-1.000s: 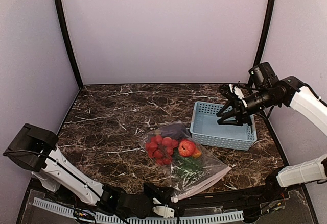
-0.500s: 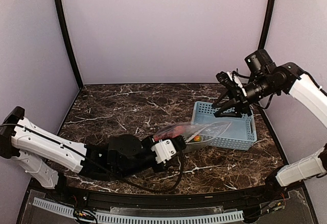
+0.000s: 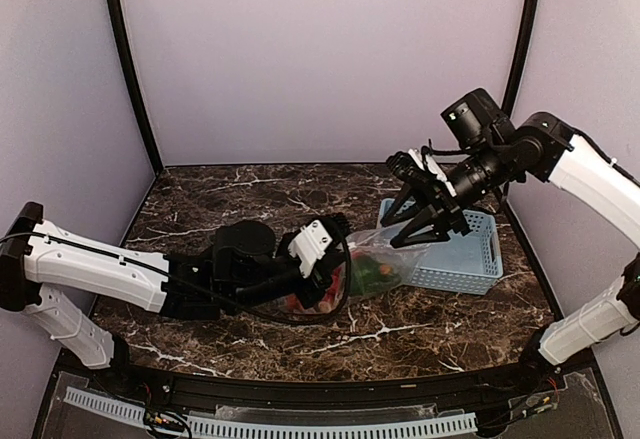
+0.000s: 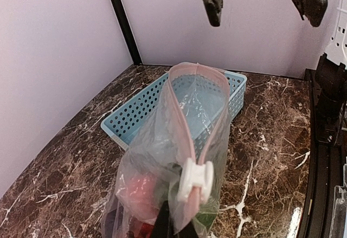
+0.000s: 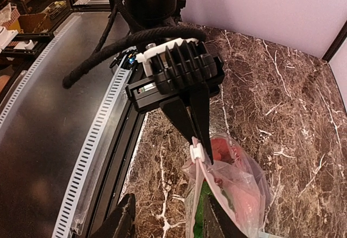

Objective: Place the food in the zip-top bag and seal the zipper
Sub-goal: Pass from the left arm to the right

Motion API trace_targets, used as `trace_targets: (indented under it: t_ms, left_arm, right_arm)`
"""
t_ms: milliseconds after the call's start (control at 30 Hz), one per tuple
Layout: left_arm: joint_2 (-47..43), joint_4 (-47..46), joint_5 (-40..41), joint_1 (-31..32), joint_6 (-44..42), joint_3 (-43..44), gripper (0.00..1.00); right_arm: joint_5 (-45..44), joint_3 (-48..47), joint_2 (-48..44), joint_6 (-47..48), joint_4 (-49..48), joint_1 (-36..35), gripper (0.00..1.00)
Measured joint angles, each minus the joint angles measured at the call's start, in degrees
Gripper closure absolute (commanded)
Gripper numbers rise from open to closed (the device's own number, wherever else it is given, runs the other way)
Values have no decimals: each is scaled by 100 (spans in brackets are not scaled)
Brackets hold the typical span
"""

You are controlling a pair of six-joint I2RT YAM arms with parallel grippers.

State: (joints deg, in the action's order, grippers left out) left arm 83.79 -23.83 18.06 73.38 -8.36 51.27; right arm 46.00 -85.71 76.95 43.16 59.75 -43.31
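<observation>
Here, the left end effector [image 5: 199, 132] is clenched on the zipper [image 4: 179, 116], its 2 dark fingers pinching the pink strip right at the white slider [image 4: 194, 178]. The bag [image 4: 201, 105] hangs from that grip, lifted off the worktop [image 3: 250, 199] at its near end and stretching away toward the basket [image 3: 470, 259], where its far end lies over the basket's near-left corner. Beyond the slider, the 2 sides of the zipper stand parted in a narrow loop – the mouth is not closed along that stretch.

The food [image 3: 375, 271] sits low in the bag, bunched close under the left end effector: red pieces and something green show through the plastic, the rest too crumpled over to tell apart.

The right end effector [image 3: 425, 227] hovers over the far end of the bag, above the basket's edge, with its jaws apart and nothing gripped between them. From the left wrist view its 2 fingers hang just above the top of the zipper loop – near it, not touching.
</observation>
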Motion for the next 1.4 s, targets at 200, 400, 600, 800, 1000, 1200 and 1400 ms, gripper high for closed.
trace_targets:
  t_ms: [200,400,600,800,1000,1200,1400]
  left_arm:
    - [-59,15,-225,-52,225,0,99]
    - [-166,-2,-350,-83,413,-2,99]
    - [-337,-59,-367,-136,590,-70,99]
    - [-407,-98,-369,-168,669,-96,99]
    - [-428,-136,-376,-188,704,-142,99]
    - [-455,-136,-393,-188,713,-173,99]
    - [-516,-136,-398,-188,719,-203,99]
  right_arm:
    - [-367,-212,361,-306,-308,-278,53]
    - [-649,-448,726,-450,-431,-533,53]
    - [-949,-514,750,-439,-442,-769,54]
    - [-1276,-540,756,-424,-446,-929,56]
    - [-1473,-673,852,-426,-481,-994,65]
    - [-1550,-785,938,-428,-562,-1001,71]
    - [-1587,-826,1021,-446,-586,-1045,85]
